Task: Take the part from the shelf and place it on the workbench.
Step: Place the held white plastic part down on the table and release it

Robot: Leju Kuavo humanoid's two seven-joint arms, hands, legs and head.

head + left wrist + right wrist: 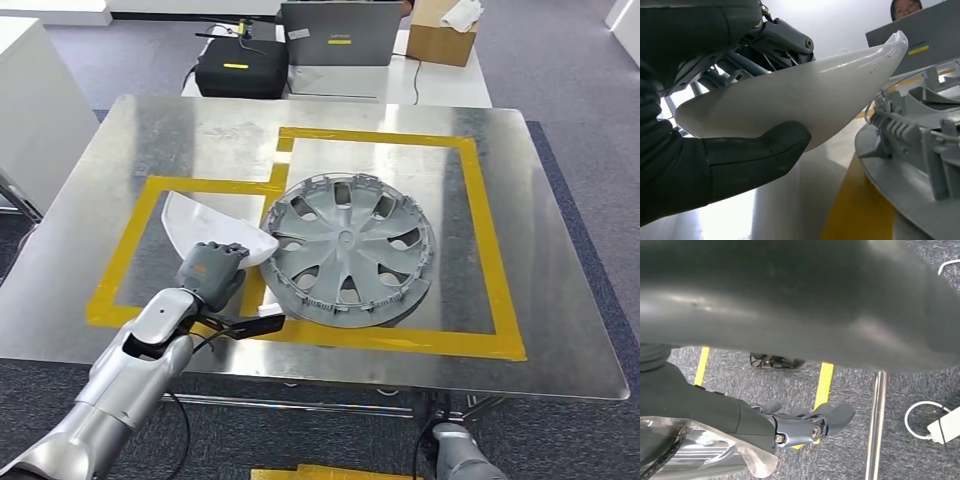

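My left hand [213, 272] holds a white curved plastic part [204, 225] just above the steel workbench [189, 140], inside the left yellow-taped area. Up close, the thumb [753, 160] presses under the white part [791, 100] while the other fingers lie over its top. A grey wheel cover [351, 250] lies flat on the bench right beside the part, and its ribbed rim [919, 150] is close to the part's tip. My right hand [806, 422] hangs below the bench over the carpet, fingers apart and holding nothing.
Yellow tape [483, 230] outlines two areas on the bench. Behind it stand a laptop [340, 35], a black case [241, 65] and a cardboard box [441, 30]. A white cabinet [30, 110] is at the left. A bench leg [876, 425] stands near my right hand.
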